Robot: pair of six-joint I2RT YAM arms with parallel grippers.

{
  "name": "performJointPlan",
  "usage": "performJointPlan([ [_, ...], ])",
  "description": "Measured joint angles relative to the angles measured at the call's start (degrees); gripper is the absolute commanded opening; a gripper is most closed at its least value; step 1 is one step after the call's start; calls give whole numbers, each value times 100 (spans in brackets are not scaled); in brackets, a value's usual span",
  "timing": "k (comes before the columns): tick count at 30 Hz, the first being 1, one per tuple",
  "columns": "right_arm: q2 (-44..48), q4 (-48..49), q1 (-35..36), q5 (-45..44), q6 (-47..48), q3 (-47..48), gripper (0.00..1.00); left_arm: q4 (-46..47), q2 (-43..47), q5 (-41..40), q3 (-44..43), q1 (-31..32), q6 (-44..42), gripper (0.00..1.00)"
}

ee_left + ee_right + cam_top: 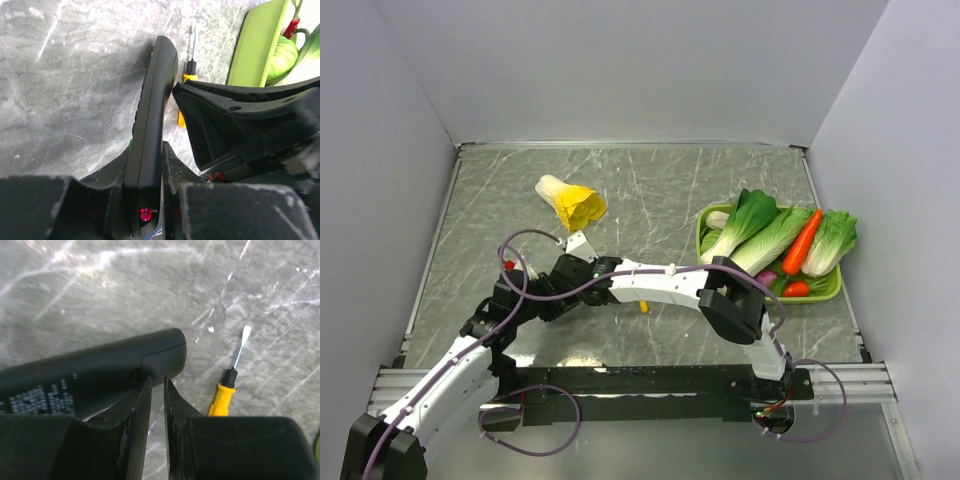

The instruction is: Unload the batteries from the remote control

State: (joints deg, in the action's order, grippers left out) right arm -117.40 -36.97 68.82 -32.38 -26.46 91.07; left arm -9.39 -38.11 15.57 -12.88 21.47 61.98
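The remote control (152, 115) is a slim black bar held on its edge above the table. My left gripper (147, 150) is shut on its near end, where a red light glows. In the right wrist view the remote (90, 375) lies across the frame with white print on its back. My right gripper (157, 380) has its jaws almost together with nothing between them, and its tips touch the remote's back near a seam at its end. In the top view both grippers meet left of centre, the left gripper (552, 290) and the right gripper (582, 270). The batteries are hidden.
A yellow-handled screwdriver (225, 390) lies on the marble table just right of the remote, also seen from the left wrist (187, 80). A green tray (825, 290) of toy vegetables stands at the right. A yellow-white cabbage (570, 200) lies behind the grippers.
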Motion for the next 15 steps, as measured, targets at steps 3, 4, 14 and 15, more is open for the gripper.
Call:
performJointPlan([
  [3, -28, -142, 11, 4, 0, 2, 24, 4, 0, 2, 0, 0, 0, 1],
  [4, -37, -162, 15, 7, 0, 2, 24, 4, -2, 0, 0, 0, 0, 1],
  [14, 72, 55, -140, 271, 155, -122, 27, 26, -15, -26, 0, -2, 0, 1],
  [15, 210, 269, -238, 472, 186, -306, 29, 50, -31, -28, 0, -2, -2, 1],
])
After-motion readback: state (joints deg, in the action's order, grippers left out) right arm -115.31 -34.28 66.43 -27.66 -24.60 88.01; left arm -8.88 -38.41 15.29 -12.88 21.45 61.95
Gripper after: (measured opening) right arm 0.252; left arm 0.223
